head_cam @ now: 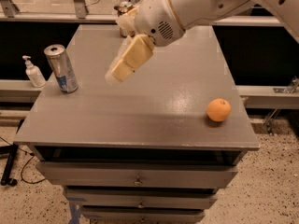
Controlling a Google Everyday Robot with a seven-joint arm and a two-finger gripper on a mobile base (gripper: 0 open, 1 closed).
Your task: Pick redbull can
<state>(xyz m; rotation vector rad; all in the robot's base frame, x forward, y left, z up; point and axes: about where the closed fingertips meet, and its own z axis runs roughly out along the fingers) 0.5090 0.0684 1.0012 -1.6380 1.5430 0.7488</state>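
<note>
The redbull can (61, 68), tall, slim and silver with blue patches low on its side, stands upright near the left edge of the grey table (140, 111). My gripper (122, 68), with cream-coloured fingers, hangs above the table's middle left, pointing down and left. It is to the right of the can, about a can's height away, and not touching it. It holds nothing that I can see.
A shorter gold-brown can (124, 14) stands at the table's back edge, partly hidden by my arm. An orange (218, 110) lies at the front right. A white pump bottle (33, 73) stands on a ledge left of the table. Drawers sit below.
</note>
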